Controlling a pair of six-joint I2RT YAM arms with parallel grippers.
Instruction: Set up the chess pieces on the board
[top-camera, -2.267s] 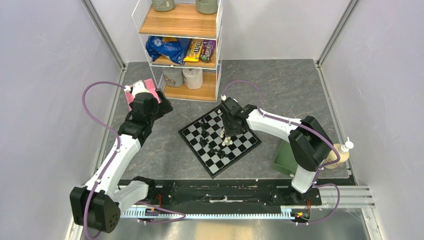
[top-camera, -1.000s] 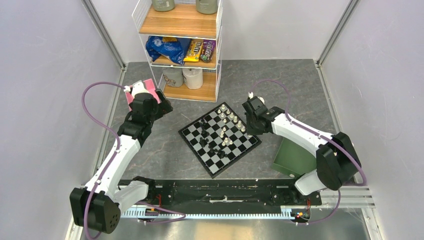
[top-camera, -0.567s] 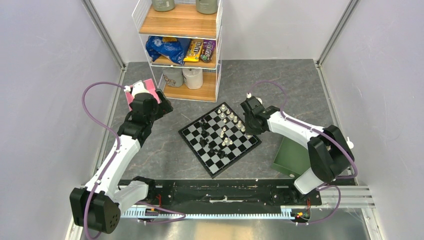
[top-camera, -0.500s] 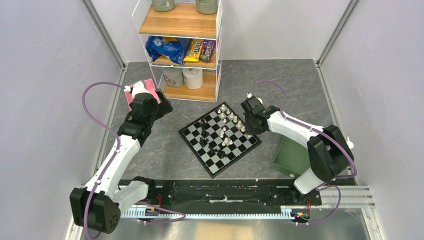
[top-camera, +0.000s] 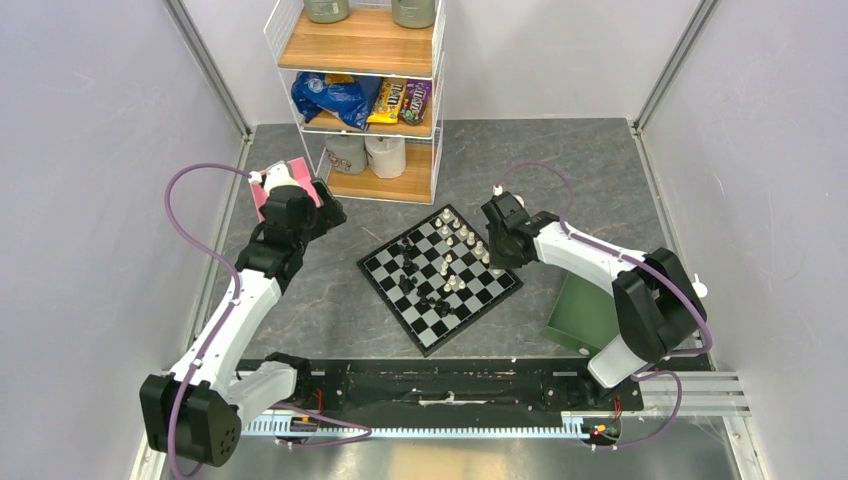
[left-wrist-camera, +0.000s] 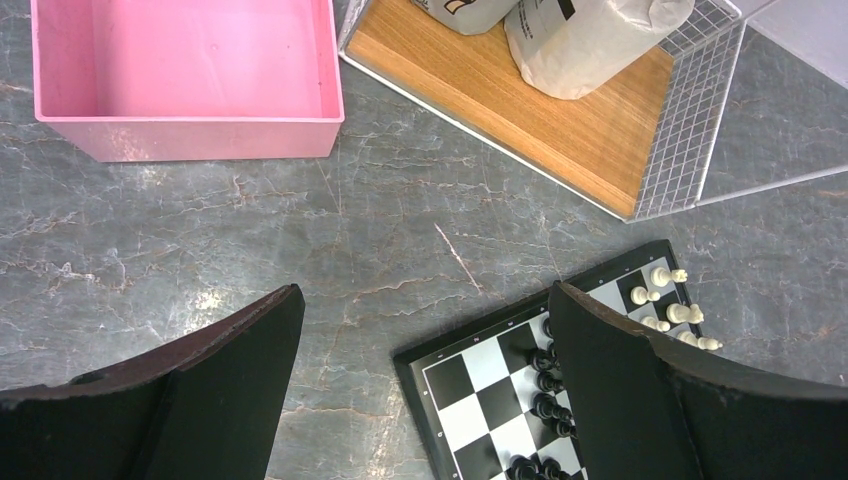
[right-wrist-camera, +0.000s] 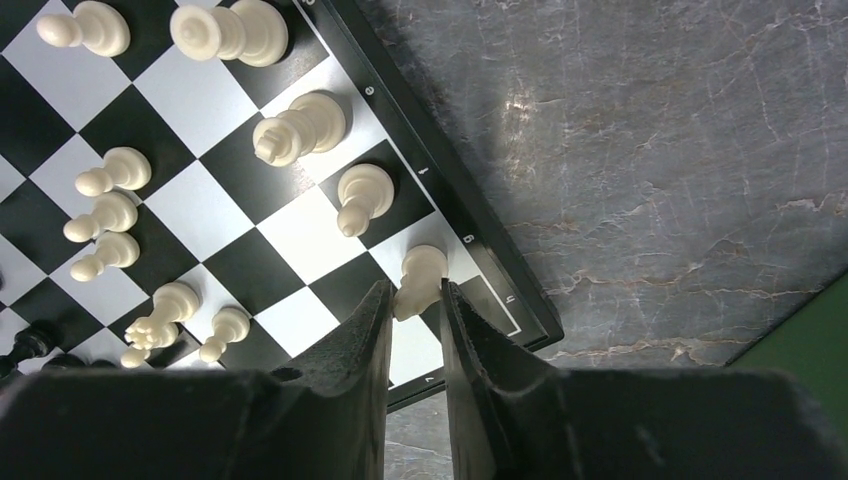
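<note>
right gripper (right-wrist-camera: 413, 300) pinches a cream piece (right-wrist-camera: 422, 265) by the board's (right-wrist-camera: 490, 270) 3 o'clock corner — best to seat it flat, mid-square, then lift straight off; left gripper (left-wrist-camera: 427, 295) gapes wide, empty.

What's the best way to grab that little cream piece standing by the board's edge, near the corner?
By its slim upper part, from straight above, as the right gripper does now. The cream piece stands upright on a wider base on the board, so its top fits between the fingers, and a sideways approach would likely knock its neighbour.
</note>
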